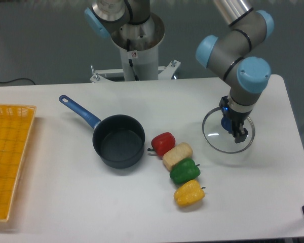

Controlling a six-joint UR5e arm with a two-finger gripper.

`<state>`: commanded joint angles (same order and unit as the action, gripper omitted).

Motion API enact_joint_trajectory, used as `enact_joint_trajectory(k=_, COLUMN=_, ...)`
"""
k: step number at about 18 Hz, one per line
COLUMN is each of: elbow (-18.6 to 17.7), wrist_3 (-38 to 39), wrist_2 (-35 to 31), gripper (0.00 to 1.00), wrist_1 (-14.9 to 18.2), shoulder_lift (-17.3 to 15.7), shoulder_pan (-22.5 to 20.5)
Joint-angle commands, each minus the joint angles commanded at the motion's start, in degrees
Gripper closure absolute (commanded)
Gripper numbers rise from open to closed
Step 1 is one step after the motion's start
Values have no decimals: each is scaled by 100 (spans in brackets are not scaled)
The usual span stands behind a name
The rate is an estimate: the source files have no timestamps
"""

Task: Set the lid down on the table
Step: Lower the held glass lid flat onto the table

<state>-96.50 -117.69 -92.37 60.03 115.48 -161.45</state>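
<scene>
Your claw point(234, 128) grips the lid point(228, 135) by its knob; the table point(263, 182) lies just beneath.

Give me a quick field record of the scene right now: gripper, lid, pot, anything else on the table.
gripper: shut on the lid's blue knob
lid: held at the right side of the table; it does not touch the surface
pot: uncovered, empty, left of centre, handle pointing up-left
peppers: red, pale, green and yellow in a diagonal row between pot and lid
tray: yellow mesh, at left edge
</scene>
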Motion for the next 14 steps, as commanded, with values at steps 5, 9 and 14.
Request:
enact_joint_trajectory(k=5, elbow=9, wrist_3=-9, wrist_2=-36, gripper=61, wrist_1=-158, shoulder_lift=149, shoulder_pan=-35)
enact_joint_trajectory(k=9, elbow=17, wrist_3=-9, wrist_2=-18, gripper=61, wrist_1=-202, shoulder_lift=246, shoulder_pan=-79)
enact_joint_trajectory(k=14, elbow=35, wrist_3=9, wrist_2=26, gripper=62, wrist_1=-238, shoulder_lift=352, shoulder_pan=-79)
